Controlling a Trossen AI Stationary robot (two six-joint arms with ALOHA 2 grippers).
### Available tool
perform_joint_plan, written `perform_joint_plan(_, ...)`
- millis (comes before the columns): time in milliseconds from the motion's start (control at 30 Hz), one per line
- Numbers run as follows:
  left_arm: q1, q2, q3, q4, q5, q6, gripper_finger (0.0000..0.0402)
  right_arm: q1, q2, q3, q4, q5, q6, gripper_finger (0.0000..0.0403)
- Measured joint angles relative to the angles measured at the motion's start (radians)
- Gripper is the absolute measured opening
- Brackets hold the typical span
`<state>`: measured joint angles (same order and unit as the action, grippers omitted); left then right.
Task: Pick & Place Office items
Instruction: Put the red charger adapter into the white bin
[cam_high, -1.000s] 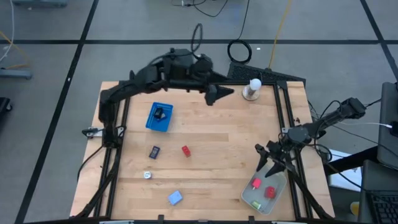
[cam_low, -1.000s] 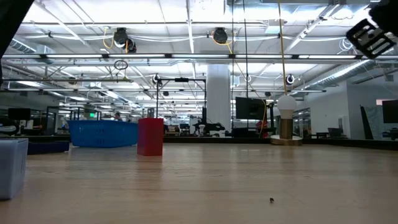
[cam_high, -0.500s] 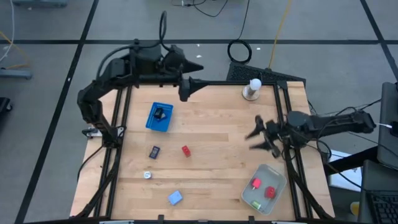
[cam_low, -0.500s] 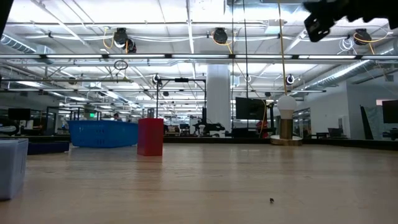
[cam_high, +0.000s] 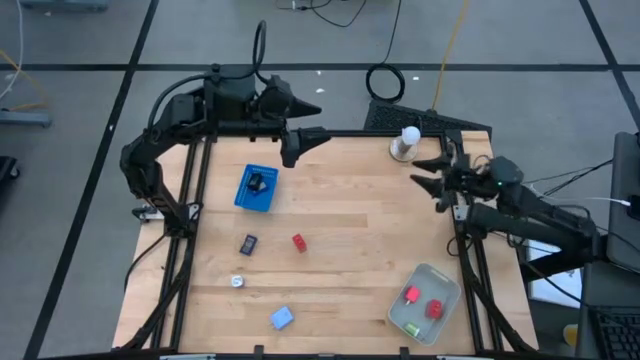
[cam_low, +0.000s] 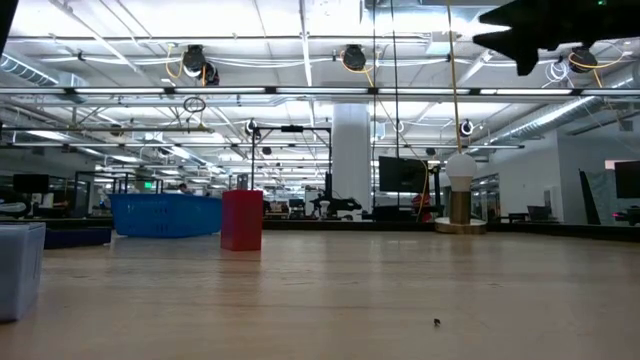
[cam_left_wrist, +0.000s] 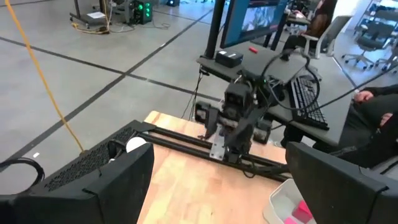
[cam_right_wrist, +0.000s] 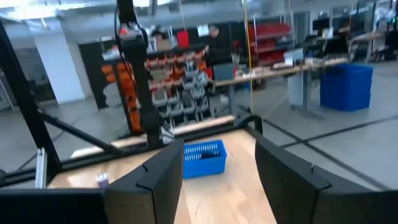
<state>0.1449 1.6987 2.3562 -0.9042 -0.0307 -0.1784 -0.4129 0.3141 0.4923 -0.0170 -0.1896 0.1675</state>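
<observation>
At right edge of the high view, right gripper (cam_high: 433, 178), jaws spread and empty, had risen from tray (cam_high: 447, 277); red block (cam_high: 298, 241) remained. Left gripper (cam_high: 300, 139) waited spread, upper centre.

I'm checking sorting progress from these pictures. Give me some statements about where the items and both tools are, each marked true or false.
1. The translucent tray holds two red blocks and a green piece. True.
2. The right tool is holding a red block. False: its fingers are apart with nothing between them, up near the white stand.
3. A lone red block lies on the table outside the tray. True.
4. The blue bin is empty. False: a black binder clip sits in it.
5. The left tool is open and empty at the far edge of the table. True.
</observation>
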Motion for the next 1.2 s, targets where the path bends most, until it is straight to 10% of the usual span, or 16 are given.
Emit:
perform_joint_plan(300, -0.041, 0.015, -0.048, 0.076, 0.002, 0.015, 0.0367, -0.187, -0.073, -0.064, -0.075, -0.182, 0.048, 0.0189)
perform_joint_plan(767, -0.124, 0.017, -0.363, 0.371, -0.03, -0.093, 0.0367, -0.203, -0.126, -0.434, 0.37, -0.181, 0.259, 0.0154)
perform_joint_plan(1200, -0.163, 0.015, -0.415, 0.465, -0.042, -0.104, 0.0367, -0.203, -0.126, -0.453, 0.401, -0.18, 0.083, 0.0161)
